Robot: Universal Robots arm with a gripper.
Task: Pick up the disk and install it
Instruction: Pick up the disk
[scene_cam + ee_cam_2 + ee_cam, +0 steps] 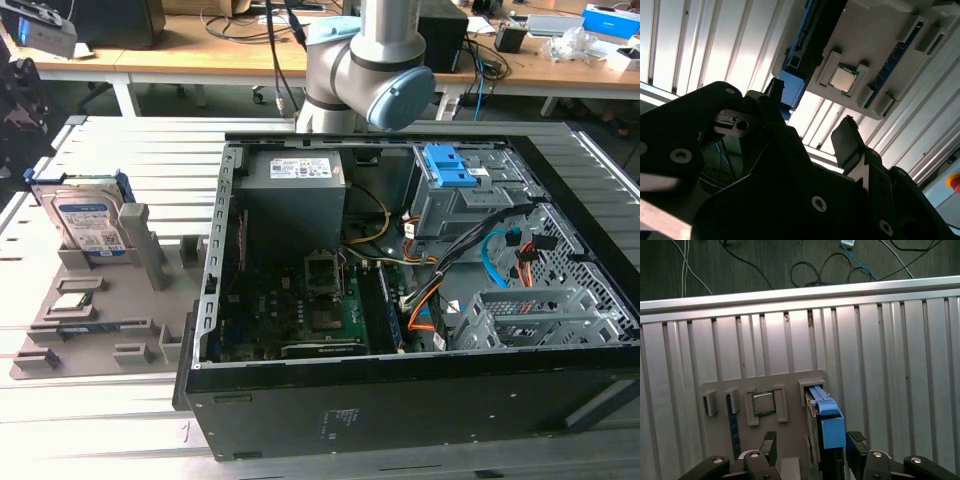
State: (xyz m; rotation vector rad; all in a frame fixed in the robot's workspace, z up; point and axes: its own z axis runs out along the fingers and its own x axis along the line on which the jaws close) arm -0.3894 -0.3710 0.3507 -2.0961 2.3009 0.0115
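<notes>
Disk (826, 424) stands on edge in the tray (790, 390); the tool (812, 444) hangs open and empty above the tray. Best squared across the disk's faces.

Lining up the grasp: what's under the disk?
The disk stands on edge in a slot of the grey fixture tray, which lies on the slatted metal table. Its bottom edge is hidden inside the slot, so how it is seated cannot be seen.

Ribbed aluminium table (150, 150): grey holder tray (105, 300) at exterior view's left, open black computer case (400, 410) beside it.
</notes>
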